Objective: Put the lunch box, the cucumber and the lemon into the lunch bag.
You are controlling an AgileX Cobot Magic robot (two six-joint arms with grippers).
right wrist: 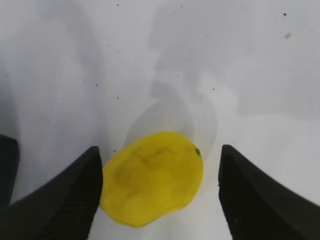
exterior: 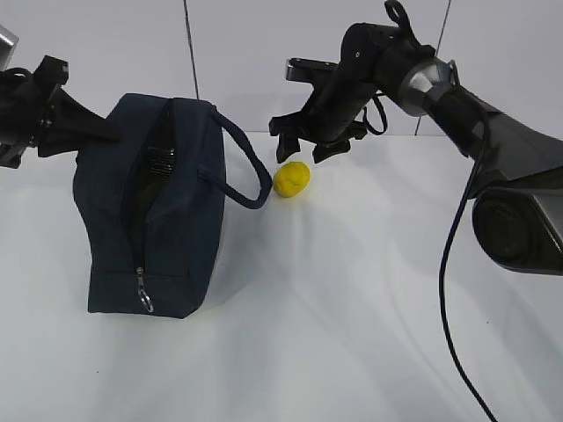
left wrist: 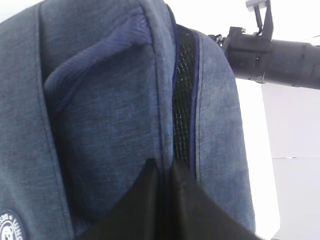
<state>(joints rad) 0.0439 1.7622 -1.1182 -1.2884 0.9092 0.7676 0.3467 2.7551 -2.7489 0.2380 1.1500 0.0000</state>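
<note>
The small bright yellow oval lemon [exterior: 291, 178] is lying on the white table [exterior: 369, 308], just beside the looped handle [exterior: 249, 171] of the boxy dark navy fabric lunch bag [exterior: 163, 220] and apart from it by a narrow strip of bare surface. The right gripper [exterior: 310, 148] is hovering directly over the lemon with its jaws spread wide; in the right wrist view the black fingers [right wrist: 260, 200] are flanking the fruit, the left one nearly touching it and a wider gap showing on the right. The bag is standing upright with its top zipper gaping, the silver ring pull [exterior: 145, 299] hanging at the near end. The left gripper [left wrist: 165, 172] is pinching the bag's far zipper edge, clenched on the fabric. Open table is stretching away in front and to the right.
</note>
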